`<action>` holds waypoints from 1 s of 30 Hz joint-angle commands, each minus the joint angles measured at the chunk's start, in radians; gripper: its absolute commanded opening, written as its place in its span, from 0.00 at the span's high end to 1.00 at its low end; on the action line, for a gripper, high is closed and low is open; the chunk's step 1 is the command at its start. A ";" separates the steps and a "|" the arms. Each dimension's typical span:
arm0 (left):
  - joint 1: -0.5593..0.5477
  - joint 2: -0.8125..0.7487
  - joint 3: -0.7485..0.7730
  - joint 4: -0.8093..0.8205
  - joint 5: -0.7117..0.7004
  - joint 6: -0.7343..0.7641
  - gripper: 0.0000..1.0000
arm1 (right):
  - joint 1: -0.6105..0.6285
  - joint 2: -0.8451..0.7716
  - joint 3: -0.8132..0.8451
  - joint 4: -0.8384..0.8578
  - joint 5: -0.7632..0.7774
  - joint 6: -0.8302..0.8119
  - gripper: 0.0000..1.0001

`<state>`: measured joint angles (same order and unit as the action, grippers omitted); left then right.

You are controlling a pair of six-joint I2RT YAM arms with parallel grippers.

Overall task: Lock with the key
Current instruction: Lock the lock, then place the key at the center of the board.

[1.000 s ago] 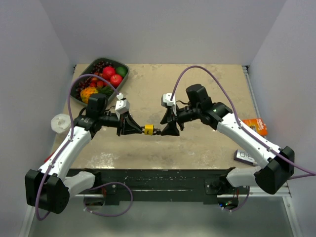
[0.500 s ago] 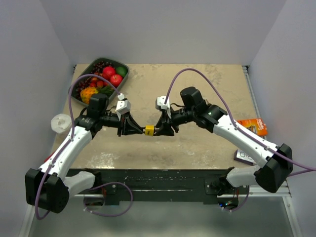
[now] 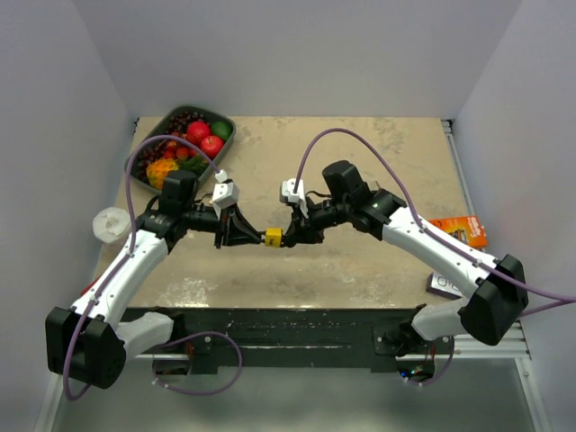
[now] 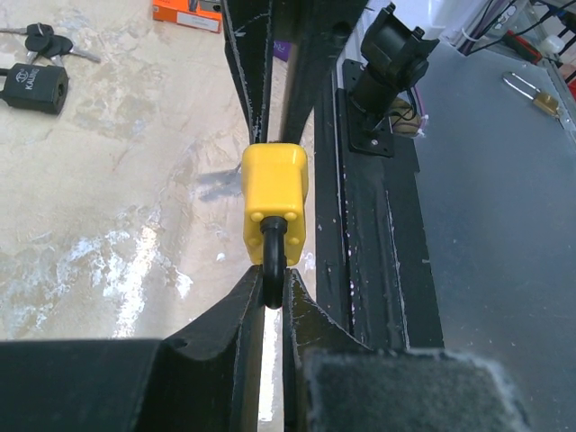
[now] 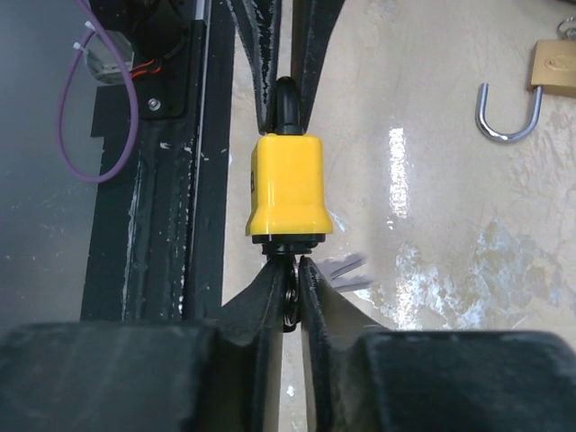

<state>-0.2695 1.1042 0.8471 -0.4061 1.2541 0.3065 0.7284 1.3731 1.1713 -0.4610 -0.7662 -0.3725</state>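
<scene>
The far part of the table lies open and gives free passage. The fruit tray fills the far left corner; the orange box and a small dark-and-white box sit by the right edge.

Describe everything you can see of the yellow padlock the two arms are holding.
The yellow padlock has a blocky, glossy body that looks plastic-coated, with rounded corners and a dark shackle. It lies horizontally in the air between the arms, above the middle of the table. The left claw is shut on the shackle; the right claw pinches what looks like the key at the body's base. Whether the shackle is locked cannot be told.
</scene>
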 commanded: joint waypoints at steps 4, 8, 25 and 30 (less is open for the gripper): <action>-0.002 -0.009 0.030 0.067 0.062 0.000 1.00 | 0.003 -0.039 -0.007 -0.025 0.037 -0.051 1.00; 0.001 -0.006 0.030 0.030 0.051 0.037 1.00 | -0.029 -0.071 -0.016 -0.062 0.033 -0.072 1.00; 0.019 0.042 0.035 0.097 0.018 0.025 1.00 | -0.234 -0.011 -0.088 0.102 0.154 0.070 1.00; 0.019 -0.006 -0.045 0.265 -0.045 -0.098 1.00 | -0.239 0.148 -0.082 0.280 0.283 0.211 1.00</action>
<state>-0.2562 1.1530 0.8345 -0.3321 1.2179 0.3042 0.4969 1.4334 1.0920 -0.3859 -0.6071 -0.3111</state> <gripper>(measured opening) 0.142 0.025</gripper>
